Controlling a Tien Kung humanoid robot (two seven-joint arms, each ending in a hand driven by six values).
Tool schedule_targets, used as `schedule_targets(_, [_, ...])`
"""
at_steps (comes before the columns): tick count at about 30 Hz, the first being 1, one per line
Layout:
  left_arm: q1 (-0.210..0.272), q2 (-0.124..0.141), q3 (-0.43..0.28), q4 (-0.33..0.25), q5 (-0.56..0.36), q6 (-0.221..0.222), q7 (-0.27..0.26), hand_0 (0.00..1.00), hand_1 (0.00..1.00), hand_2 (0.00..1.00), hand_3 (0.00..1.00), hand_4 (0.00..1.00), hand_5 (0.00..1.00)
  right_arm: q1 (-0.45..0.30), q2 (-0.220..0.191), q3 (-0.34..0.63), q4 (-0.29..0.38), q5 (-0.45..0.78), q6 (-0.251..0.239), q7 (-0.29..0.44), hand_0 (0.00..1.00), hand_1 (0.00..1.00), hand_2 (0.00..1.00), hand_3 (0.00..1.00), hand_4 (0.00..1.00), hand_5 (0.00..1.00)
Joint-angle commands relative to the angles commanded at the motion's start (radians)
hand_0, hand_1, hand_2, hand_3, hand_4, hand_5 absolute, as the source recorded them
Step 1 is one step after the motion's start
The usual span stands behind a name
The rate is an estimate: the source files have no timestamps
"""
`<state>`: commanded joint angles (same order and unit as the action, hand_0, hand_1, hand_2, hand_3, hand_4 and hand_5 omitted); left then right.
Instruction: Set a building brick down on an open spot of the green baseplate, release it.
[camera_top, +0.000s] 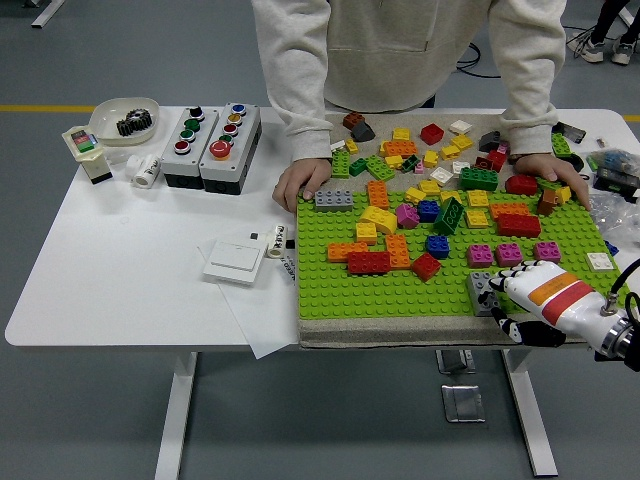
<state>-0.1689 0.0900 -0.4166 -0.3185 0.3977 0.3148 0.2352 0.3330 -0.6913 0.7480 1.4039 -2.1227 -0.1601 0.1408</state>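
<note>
Presently we find the right robot hand (520, 295) at the near right corner of the green baseplate (400, 295), fingers curled around a grey brick (481, 291) resting on the plate. A person's hands (300, 183) press the baseplate's far edge on the tabletop (120, 270).

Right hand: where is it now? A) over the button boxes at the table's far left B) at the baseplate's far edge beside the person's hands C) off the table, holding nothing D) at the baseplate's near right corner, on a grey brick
D: the right hand sits at the near right corner of the green baseplate, with its fingers around a grey brick that rests on the studs there.
</note>
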Motion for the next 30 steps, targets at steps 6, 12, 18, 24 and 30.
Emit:
schedule_targets(6, [-0.002, 0.000, 0.003, 0.000, -0.004, 0.000, -0.001, 0.604, 0.679, 0.642, 0.546, 0.558, 0.598, 0.003, -0.001, -0.002, 0.004, 0.000, 0.000, -0.001, 0.697, 0.643, 0.700, 0.621, 0.412, 0.310])
schedule_targets(12, [-0.003, 0.000, 0.005, 0.000, -0.009, 0.001, -0.003, 0.605, 0.679, 0.641, 0.546, 0.558, 0.598, 0.009, 0.004, -0.007, 0.008, -0.001, 0.002, -0.003, 0.698, 0.643, 0.700, 0.623, 0.409, 0.306])
schedule_targets(18, [-0.003, 0.000, 0.006, -0.001, -0.011, 0.001, -0.003, 0.604, 0.679, 0.640, 0.546, 0.558, 0.598, 0.015, 0.009, -0.006, 0.004, 0.000, 0.003, -0.007, 0.698, 0.643, 0.700, 0.623, 0.409, 0.308])
schedule_targets(24, [-0.004, 0.001, 0.007, -0.001, -0.013, 0.001, -0.004, 0.604, 0.679, 0.641, 0.546, 0.558, 0.597, 0.020, 0.016, -0.004, 0.002, 0.000, 0.004, -0.009, 0.698, 0.644, 0.703, 0.627, 0.407, 0.307])
schedule_targets(30, [-0.005, 0.002, 0.009, -0.001, -0.017, 0.001, -0.006, 0.606, 0.680, 0.641, 0.546, 0.558, 0.596, 0.022, 0.019, -0.003, 0.000, -0.001, 0.004, -0.011, 0.700, 0.644, 0.704, 0.628, 0.406, 0.310])
